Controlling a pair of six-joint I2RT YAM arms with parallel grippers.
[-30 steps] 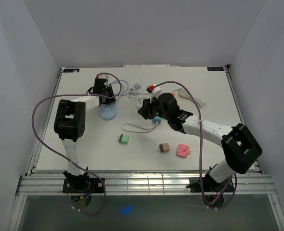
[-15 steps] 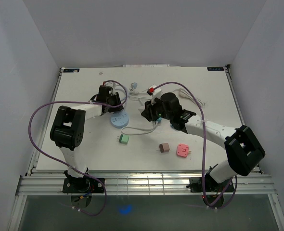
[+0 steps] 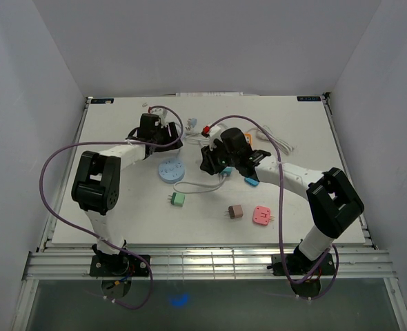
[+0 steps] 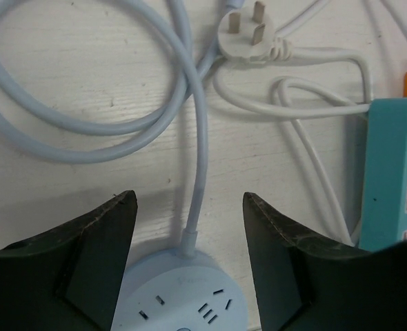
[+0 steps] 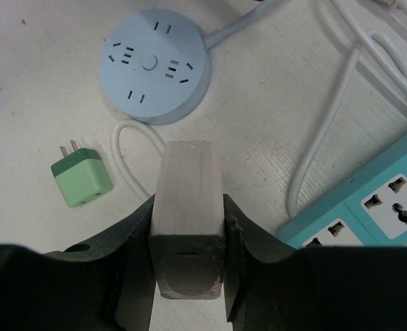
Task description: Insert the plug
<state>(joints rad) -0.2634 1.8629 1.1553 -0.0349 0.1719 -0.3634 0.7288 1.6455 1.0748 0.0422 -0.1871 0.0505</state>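
Green two-prong adapter (image 3: 178,200) lies prongs-left on the white table (image 3: 107,214), well apart from a brown adapter (image 3: 235,212), which has a pink adapter (image 3: 261,216) just beside it, farther right.

**Right-wrist view.** Upper left: round socket (image 5: 153,65), pale blue with dark slots. Left: green adapter (image 5: 81,177). Right edge: teal power strip (image 5: 369,200) with whitish outlet faces. Centre: pale beige plug block (image 5: 186,217) between black fingers (image 5: 134,238).

**Left-wrist view.** Top: white plug (image 4: 248,31) with brass-coloured pins. Also shown: pale blue cable (image 4: 202,138) and white cable (image 4: 321,53).

**Overhead view.** Lower centre: brown adapter (image 3: 235,212) and pink adapter (image 3: 261,216). Purple cables (image 3: 42,178) trail from the white-and-black arms (image 3: 293,176) over the white table (image 3: 314,117).
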